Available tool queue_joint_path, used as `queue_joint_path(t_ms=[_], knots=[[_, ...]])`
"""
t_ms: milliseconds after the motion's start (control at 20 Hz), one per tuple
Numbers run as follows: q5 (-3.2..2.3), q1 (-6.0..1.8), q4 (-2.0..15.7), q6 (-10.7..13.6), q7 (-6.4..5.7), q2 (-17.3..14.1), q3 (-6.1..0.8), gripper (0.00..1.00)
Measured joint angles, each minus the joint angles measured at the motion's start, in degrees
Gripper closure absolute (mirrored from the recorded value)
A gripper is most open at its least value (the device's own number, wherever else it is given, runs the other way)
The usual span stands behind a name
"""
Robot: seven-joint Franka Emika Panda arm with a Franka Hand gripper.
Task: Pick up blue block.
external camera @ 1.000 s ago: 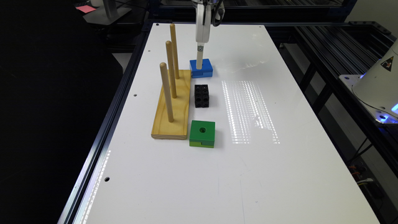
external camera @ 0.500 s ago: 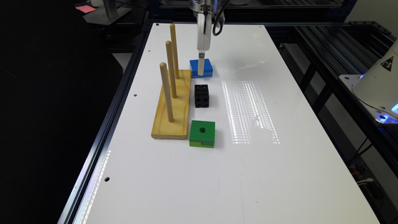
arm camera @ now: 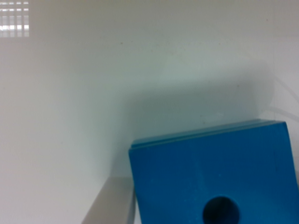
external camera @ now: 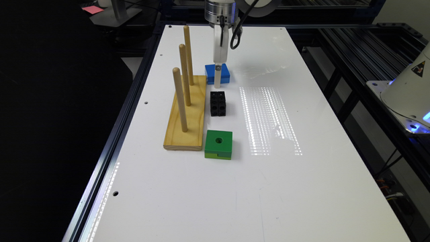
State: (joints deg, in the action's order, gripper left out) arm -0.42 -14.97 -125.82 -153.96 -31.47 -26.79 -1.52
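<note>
The blue block (external camera: 211, 72) lies flat on the white table (external camera: 268, 188), just past the far end of the wooden peg board. My gripper (external camera: 217, 76) hangs straight down over it, low at the table, with one finger in front of the block's near face. In the wrist view the blue block (arm camera: 210, 172) shows its round hole, and one pale finger (arm camera: 110, 203) stands right beside the block's edge. The gripper looks open around the block, which rests on the table.
A wooden board (external camera: 186, 114) with three upright pegs stands close to the block on the exterior view's left. A black cube (external camera: 218, 103) with holes lies just in front of the block, and a green block (external camera: 218, 144) further forward. Bare table lies on the exterior view's right.
My gripper has come down from above the blue block until its finger reaches table level beside it. The block has not moved.
</note>
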Motion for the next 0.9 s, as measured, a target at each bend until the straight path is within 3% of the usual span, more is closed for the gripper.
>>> queue_joint_path(t_ms=[900], knots=[[0.03, 0.07, 0.76, -0.04, -0.13, -0.41, -0.54, 0.0]])
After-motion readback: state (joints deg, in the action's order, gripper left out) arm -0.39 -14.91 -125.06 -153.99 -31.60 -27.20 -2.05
